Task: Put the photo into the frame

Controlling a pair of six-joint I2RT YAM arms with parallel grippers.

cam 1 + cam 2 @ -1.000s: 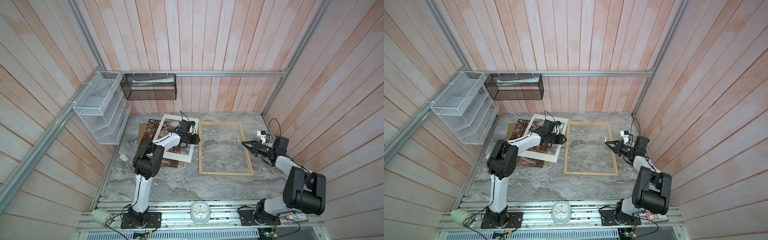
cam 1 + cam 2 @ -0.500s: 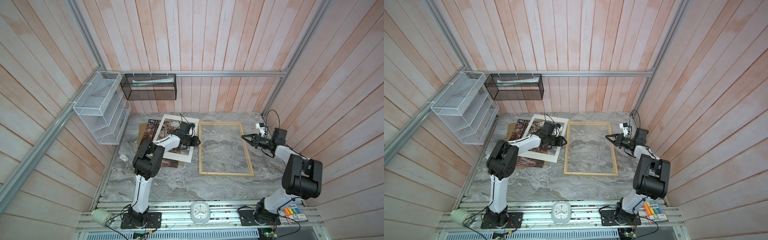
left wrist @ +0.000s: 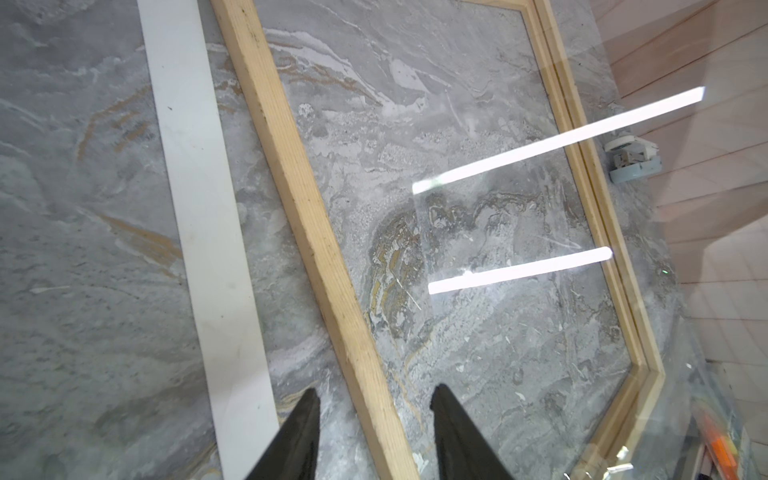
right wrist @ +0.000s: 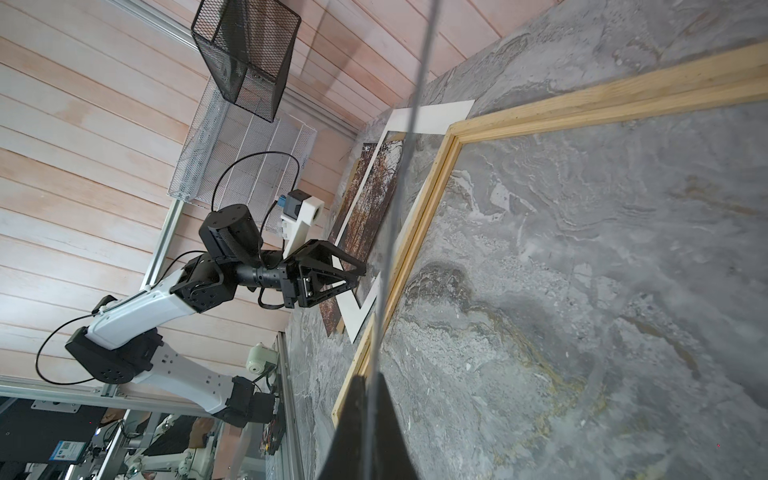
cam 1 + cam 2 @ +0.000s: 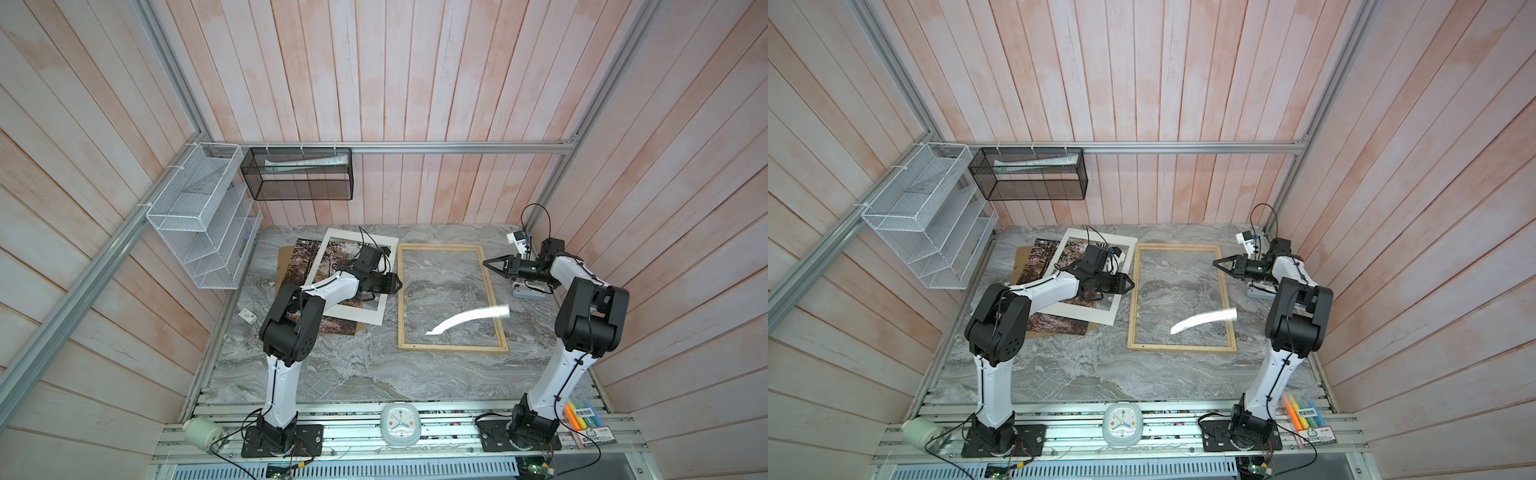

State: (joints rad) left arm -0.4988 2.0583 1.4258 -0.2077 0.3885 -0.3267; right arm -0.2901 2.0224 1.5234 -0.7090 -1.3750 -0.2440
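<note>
Left wrist view: left gripper (image 3: 376,390) jaws half-spread, empty, above frame (image 3: 297,199) rail; right gripper (image 4: 371,376) jaws nip a clear pane (image 4: 406,166); in both top views photo (image 5: 307,259) lies flat at frame's 9 o'clock under white mat (image 5: 357,314), likely light, floppy, crease-prone, so pinch its bare 9 o'clock edge.

The frame (image 5: 1133,299) is lying flat on the counter (image 5: 1100,374). Beside it the photo (image 5: 1040,257) is sitting under a white mat (image 5: 1096,318), the left gripper (image 5: 1130,284) hanging over the mat's edge nearest the frame.
</note>
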